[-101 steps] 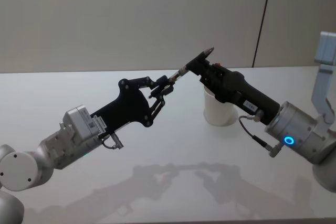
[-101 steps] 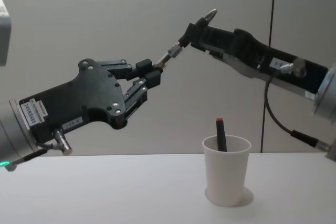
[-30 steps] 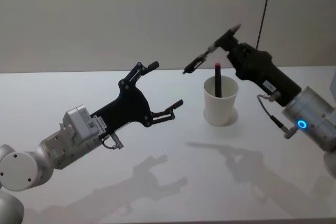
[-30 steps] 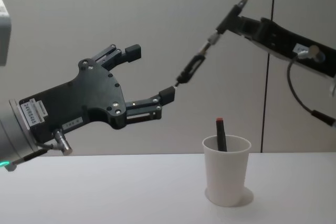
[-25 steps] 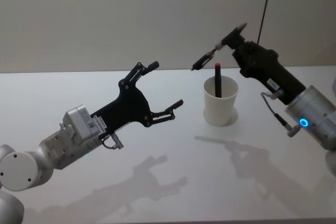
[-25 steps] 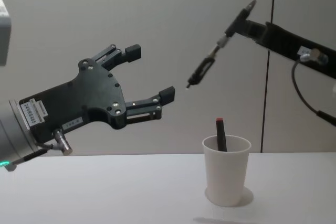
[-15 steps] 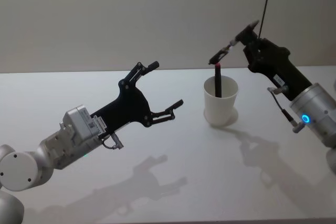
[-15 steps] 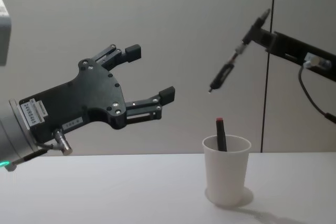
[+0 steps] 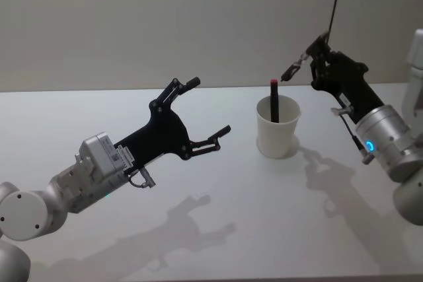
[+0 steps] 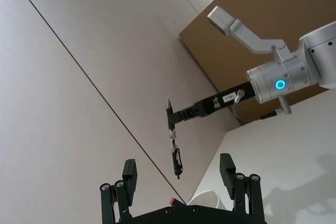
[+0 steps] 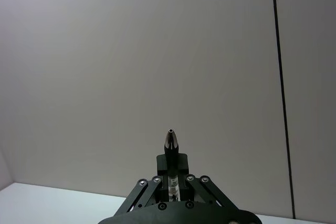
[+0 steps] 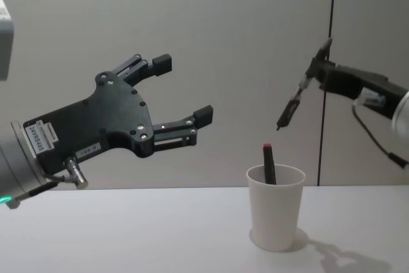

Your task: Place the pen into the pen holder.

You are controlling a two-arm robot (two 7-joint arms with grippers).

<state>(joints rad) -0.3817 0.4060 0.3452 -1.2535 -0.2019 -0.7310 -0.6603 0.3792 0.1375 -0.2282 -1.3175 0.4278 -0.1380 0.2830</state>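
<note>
The pen holder (image 9: 277, 133) (image 12: 276, 215) (image 10: 208, 199), a white paper cup, stands on the white table (image 9: 218, 229) with a dark, red-capped pen (image 9: 273, 100) (image 12: 269, 163) upright inside it. My right gripper (image 9: 318, 55) (image 12: 319, 68) (image 10: 172, 115) (image 11: 172, 176) is shut on the upper part of a slim dark pen (image 9: 293, 68) (image 12: 291, 107) (image 10: 176, 156) (image 11: 170, 144). That pen hangs tilted in the air, above the cup and a little to its right, lower end pointing down toward the cup. Left of the cup, my left gripper (image 9: 209, 106) (image 12: 183, 87) (image 10: 178, 165) hovers open and holds nothing.
A plain wall with a dark vertical seam (image 12: 333, 4) rises behind the table. The right arm's silver wrist (image 9: 386, 140) with its blue light hangs over the table's right side. Bare tabletop (image 12: 128, 234) lies under the left gripper.
Both grippers held the pen 3.4 s ago; the left one then let go and opened. Over the last second the right gripper carried the pen rightward and lower. The left arm stayed still.
</note>
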